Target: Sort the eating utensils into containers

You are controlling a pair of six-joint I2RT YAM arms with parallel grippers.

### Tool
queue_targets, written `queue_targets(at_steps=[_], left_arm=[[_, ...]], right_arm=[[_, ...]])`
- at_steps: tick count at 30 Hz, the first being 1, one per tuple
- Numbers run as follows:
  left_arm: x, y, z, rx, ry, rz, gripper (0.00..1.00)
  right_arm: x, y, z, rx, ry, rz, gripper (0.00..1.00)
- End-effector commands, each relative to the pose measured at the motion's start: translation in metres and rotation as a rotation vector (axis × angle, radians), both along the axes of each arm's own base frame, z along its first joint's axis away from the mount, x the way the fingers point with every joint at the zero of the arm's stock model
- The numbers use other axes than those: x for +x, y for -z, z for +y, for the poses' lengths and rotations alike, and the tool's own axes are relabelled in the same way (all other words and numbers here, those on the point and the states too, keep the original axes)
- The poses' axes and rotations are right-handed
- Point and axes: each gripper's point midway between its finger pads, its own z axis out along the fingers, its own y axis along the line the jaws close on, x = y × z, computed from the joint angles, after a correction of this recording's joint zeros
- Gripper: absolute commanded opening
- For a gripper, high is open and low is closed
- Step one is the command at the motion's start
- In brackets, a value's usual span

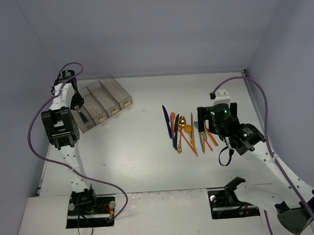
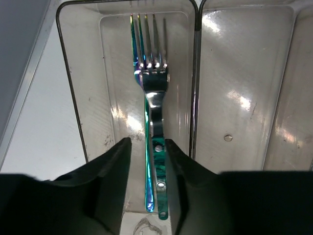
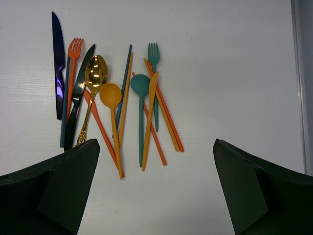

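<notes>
Smoky clear plastic four-bin tray (image 1: 118, 96) sits far left on the white worktop (image 1: 143, 165) in the top view, the left pincer (image 1: 79, 109) over its left end bin. The pile of coloured forks, knives and spoons (image 1: 189, 131) lies under the right pincer (image 1: 212, 123). Left wrist: iridescent purple-teal metal fork (image 2: 150, 73) lies in that bin, pincer slightly parted round the green handle of a second fork, gap on one side. Right wrist: pincer spread wide, holding nothing.
</notes>
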Motion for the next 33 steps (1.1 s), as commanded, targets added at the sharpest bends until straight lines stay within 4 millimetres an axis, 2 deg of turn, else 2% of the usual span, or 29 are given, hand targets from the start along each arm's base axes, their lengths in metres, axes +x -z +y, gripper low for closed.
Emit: queue_targets(at_steps=[1,5,8,11,12,13,15,17,20,23,25,27,28,29,31,33], left_arm=[[0.007,-0.049,0.004,0.016,0.000,-0.124,0.37],[0.001,-0.073,-0.004,-0.014,-0.006,-0.179,0.50],[-0.002,-0.102,-0.020,-0.042,0.023,-0.241,0.59],[-0.009,-0.128,-0.038,-0.057,0.053,-0.294,0.62],[-0.015,-0.151,-0.049,-0.061,0.074,-0.340,0.63],[-0.020,-0.162,-0.061,-0.066,0.098,-0.363,0.63],[-0.029,-0.175,-0.080,-0.073,0.139,-0.392,0.63],[-0.044,-0.187,-0.113,-0.092,0.206,-0.440,0.63],[-0.065,-0.186,-0.164,-0.124,0.323,-0.471,0.63],[-0.087,-0.177,-0.202,-0.147,0.417,-0.464,0.63],[-0.111,-0.167,-0.230,-0.159,0.503,-0.439,0.63],[-0.128,-0.160,-0.245,-0.161,0.558,-0.428,0.63],[-0.139,-0.163,-0.249,-0.162,0.579,-0.440,0.63],[-0.148,-0.156,-0.251,-0.169,0.589,-0.430,0.63],[-0.169,-0.133,-0.254,-0.185,0.604,-0.379,0.63],[-0.185,-0.132,-0.251,-0.202,0.600,-0.389,0.63]], right_arm=[[0.019,0.004,0.010,0.035,0.062,0.000,1.00],[0.028,0.025,0.012,0.017,0.098,0.061,0.99],[0.036,0.043,0.012,0.016,0.117,0.113,0.91],[0.045,0.062,0.010,0.008,0.132,0.158,0.81],[0.049,0.071,0.007,0.010,0.141,0.179,0.77],[0.052,0.078,0.005,0.018,0.144,0.195,0.73],[0.058,0.088,0.002,0.051,0.141,0.225,0.66],[0.066,0.097,0.006,0.061,0.124,0.238,0.55],[0.075,0.108,0.019,0.082,0.086,0.261,0.47],[0.085,0.114,0.036,0.103,0.055,0.267,0.38],[0.093,0.116,0.047,0.104,0.039,0.263,0.33],[0.108,0.110,0.060,0.103,0.020,0.235,0.31],[0.111,0.119,0.068,0.089,0.012,0.248,0.29],[0.116,0.122,0.072,0.090,0.010,0.250,0.27],[0.126,0.126,0.082,0.098,0.007,0.252,0.21],[0.137,0.130,0.093,0.103,-0.006,0.248,0.16]])
